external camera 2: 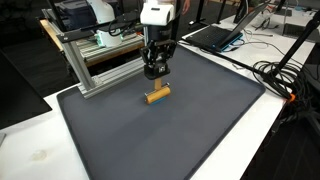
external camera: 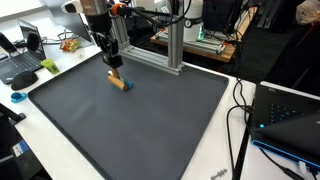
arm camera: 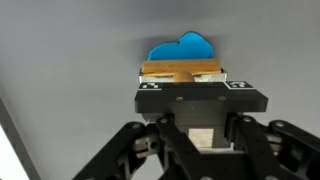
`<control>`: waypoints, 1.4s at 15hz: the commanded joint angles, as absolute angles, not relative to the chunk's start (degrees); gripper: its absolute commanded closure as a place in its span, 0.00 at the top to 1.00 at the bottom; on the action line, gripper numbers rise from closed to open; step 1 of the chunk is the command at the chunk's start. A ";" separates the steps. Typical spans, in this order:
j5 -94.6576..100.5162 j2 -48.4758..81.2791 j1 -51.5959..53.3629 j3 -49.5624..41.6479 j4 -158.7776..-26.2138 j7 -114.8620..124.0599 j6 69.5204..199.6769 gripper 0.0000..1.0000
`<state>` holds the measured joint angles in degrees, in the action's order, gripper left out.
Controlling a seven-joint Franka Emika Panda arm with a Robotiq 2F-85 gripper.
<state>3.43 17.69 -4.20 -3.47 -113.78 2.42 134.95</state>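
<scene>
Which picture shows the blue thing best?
The wrist view. There the blue piece is close up, with a bumpy, cloud-like edge, just beyond the wooden roller. In an exterior view it is only a tiny blue speck by the roller. In an exterior view the roller shows too.

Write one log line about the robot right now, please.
gripper: above roller | roller: wood, held by blue piece on mat | jaws: closed on roller

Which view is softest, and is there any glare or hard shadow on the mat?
Wrist view: softest. The gripper linkage up close is blurred, the wooden roller is sharper, and the mat is washed out to pale grey. Both exterior views: even light, low detail, no glare or hard shadows on the mat, and the roller reads clearly.
</scene>
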 commanded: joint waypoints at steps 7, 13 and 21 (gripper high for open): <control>2.86 21.35 -4.22 -3.69 -110.34 1.66 132.04 0.22; 3.11 23.16 -4.26 -3.74 -107.96 1.43 128.17 0.22; 2.90 24.94 -4.49 -3.61 -105.52 0.64 125.07 0.22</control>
